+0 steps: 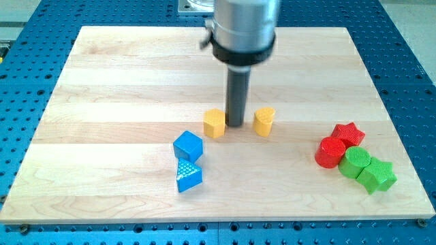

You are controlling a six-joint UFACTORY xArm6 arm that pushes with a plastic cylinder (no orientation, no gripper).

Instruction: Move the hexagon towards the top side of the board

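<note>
A yellow hexagon block [214, 123] lies near the board's middle. My tip [235, 125] rests on the board just to the hexagon's right, close to it or touching its right side. A yellow heart-shaped block [264, 121] lies a little to the tip's right, so the tip stands between the two yellow blocks. The rod rises from the tip to the arm's grey and black body [242, 30] at the view's top.
A blue cube [188, 145] and a blue triangle block [187, 175] lie below and left of the hexagon. At the right sit a red star [348, 133], a red cylinder [330, 152], a green cylinder [355, 162] and a green star [377, 175]. The wooden board [102, 82] lies on a blue perforated table.
</note>
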